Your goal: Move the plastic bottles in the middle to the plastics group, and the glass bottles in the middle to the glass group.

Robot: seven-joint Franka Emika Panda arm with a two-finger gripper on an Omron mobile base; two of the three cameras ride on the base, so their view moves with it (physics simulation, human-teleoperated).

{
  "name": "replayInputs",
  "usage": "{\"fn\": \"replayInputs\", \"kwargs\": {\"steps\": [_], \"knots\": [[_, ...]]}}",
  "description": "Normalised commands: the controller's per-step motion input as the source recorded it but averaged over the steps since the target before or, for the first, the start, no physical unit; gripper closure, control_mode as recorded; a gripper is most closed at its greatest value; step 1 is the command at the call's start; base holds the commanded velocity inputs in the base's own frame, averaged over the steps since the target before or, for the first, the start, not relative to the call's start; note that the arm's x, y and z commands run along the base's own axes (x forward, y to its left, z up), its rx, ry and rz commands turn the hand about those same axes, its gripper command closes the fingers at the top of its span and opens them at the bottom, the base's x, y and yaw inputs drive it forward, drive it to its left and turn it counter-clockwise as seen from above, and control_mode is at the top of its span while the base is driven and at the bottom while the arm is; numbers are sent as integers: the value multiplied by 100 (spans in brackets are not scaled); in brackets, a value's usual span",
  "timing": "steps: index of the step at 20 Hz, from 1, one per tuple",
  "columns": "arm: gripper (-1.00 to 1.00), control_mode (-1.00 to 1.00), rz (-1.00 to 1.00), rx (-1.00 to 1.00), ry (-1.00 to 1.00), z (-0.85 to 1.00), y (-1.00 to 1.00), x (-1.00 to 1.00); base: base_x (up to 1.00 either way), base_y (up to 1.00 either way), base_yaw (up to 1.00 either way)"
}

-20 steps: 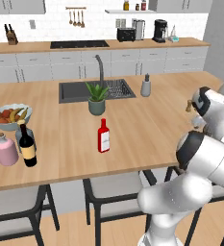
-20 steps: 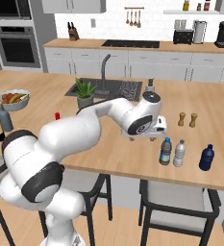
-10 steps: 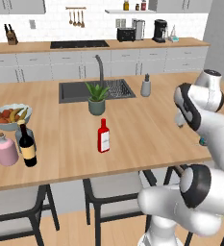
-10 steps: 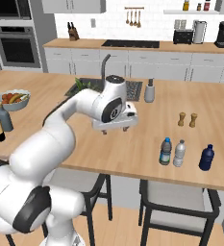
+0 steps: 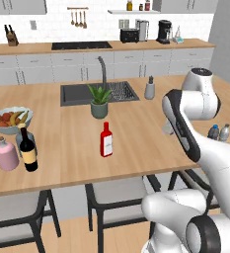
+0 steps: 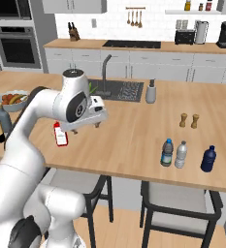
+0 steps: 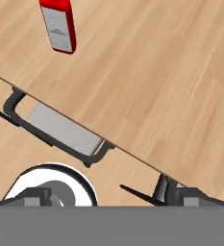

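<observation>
The flat red bottle [image 6: 61, 135] with a white label stands upright in the middle of the island, also seen as the red bottle [image 5: 106, 140] and the red bottle [image 7: 58, 26]. My gripper [image 6: 87, 129] hovers just right of it, open, with nothing between its fingers. The dark wine bottle [image 5: 27, 148] stands at the left beside the pink bottle [image 5: 6, 154] and the grey-blue bottle [image 6: 5, 120]. At the right, the blue-capped water bottle [image 6: 167, 152] stands against the pale-capped bottle [image 6: 181, 154], near a dark blue bottle [image 6: 208, 159].
A fruit bowl [image 5: 10, 118] sits behind the left bottles. A potted plant [image 5: 99, 101], the sink [image 5: 82, 94] and a soap dispenser [image 5: 149, 88] line the far side. Two pepper shakers [image 6: 189, 120] stand behind the plastics. Stools [image 7: 60, 129] sit under the near edge.
The arm has swung left across the island, from beside the water bottles at the right to beside the red bottle. The gripper has stayed open and empty. No bottle has moved.
</observation>
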Motion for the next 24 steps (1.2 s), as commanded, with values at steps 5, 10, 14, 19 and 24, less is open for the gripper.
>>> {"fn": "replayInputs", "kwargs": {"steps": [5, 10, 14, 19, 24], "knots": [[-100, -100, 9, 0, -21, 23, 36, -48, 0, 0, 0], [-100, -100, 0, 2, -15, 39, 50, 0, 0, 0, 0], [-100, -100, -1, 8, -1, 46, 75, 31, 0, 0, 0], [-100, -100, -11, 22, 0, 7, 83, 50, 0, 0, 0], [-100, -100, -14, 21, 3, 0, 83, 38, 0, 0, 0]]}}
